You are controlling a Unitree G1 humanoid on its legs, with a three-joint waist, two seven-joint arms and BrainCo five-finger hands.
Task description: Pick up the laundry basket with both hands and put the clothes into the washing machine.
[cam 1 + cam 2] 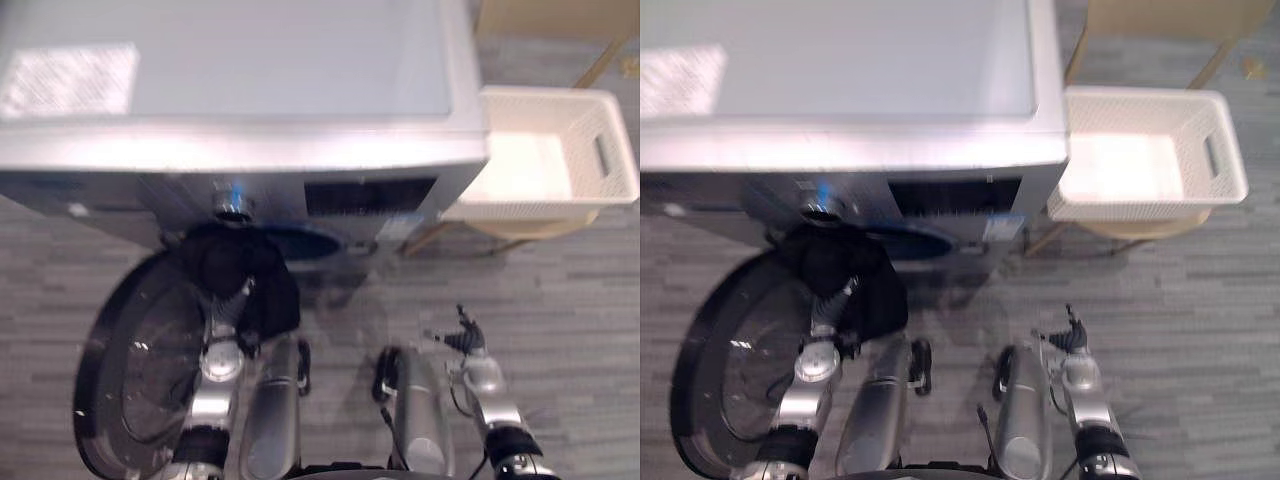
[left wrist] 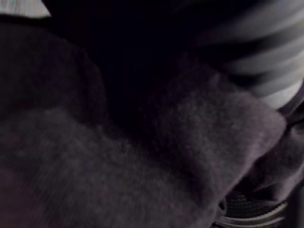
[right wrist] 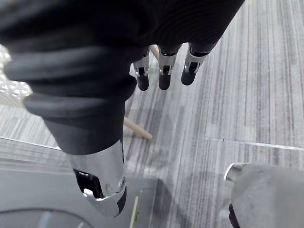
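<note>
The dark clothes (image 1: 232, 268) hang bunched at the mouth of the washing machine (image 1: 250, 150), gathered around the left hand in front of its opening, with the round door (image 1: 125, 375) swung wide at the left. The left hand (image 1: 237, 302) reaches into the cloth; its fingers are buried in the folds, so their state cannot be told. The right hand (image 1: 460, 338) hangs over the floor (image 1: 560, 300), fingers (image 3: 164, 76) straight and side by side. The white laundry basket (image 1: 545, 93) sits on a wooden stand (image 1: 520, 230) by the machine's right side.
</note>
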